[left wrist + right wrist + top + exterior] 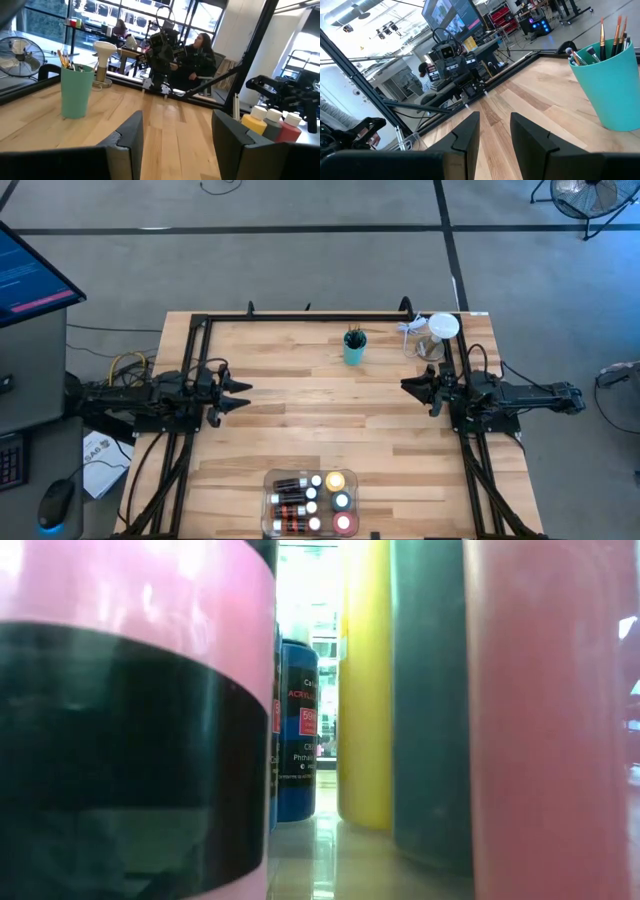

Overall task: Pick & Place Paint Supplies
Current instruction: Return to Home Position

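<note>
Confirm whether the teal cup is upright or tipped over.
Upright. The teal cup stands on its base on the wooden table, mouth up, with paint brushes poking out of the top.

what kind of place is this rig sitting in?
Likely a robotics lab: left arm and right arm parked at a wooden table, concrete floor, monitor, seated person beyond.

Glossy plastic paint bottles (pixel 310 502), wooden table (pixel 320 415)

Paint bottles (pixel 365 690) blurred, cut off by low view's edges.
</note>
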Available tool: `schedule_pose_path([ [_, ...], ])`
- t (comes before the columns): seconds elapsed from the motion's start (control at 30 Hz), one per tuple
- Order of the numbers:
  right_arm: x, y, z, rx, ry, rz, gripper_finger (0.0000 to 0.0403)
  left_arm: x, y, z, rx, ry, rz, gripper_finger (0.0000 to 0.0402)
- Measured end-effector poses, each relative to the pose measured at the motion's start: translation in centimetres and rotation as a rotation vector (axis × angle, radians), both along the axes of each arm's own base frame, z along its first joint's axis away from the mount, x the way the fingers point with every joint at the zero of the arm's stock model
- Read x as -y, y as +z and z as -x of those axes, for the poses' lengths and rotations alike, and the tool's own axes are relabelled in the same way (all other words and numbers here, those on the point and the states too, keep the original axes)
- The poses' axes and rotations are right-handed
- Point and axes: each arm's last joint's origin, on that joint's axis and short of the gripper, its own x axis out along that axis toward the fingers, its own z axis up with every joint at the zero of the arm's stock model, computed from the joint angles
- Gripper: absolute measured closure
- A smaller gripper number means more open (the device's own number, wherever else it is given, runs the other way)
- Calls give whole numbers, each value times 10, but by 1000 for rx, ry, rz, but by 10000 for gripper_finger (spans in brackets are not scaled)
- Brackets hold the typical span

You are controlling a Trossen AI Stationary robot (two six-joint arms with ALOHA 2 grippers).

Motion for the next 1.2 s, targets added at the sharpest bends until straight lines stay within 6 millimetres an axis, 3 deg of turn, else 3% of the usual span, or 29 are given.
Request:
schedule_pose_path([
  [0.27, 0, 0, 0, 0, 0, 0, 300, -1, 1, 0, 9, 17, 11, 261],
  [0.53, 0, 0, 0, 0, 0, 0, 300, -1, 2, 0, 33, 2, 273, 261],
  [1.2, 0, 0, 0, 0, 0, 0, 300, -2, 4, 1, 59, 49, 195, 261],
])
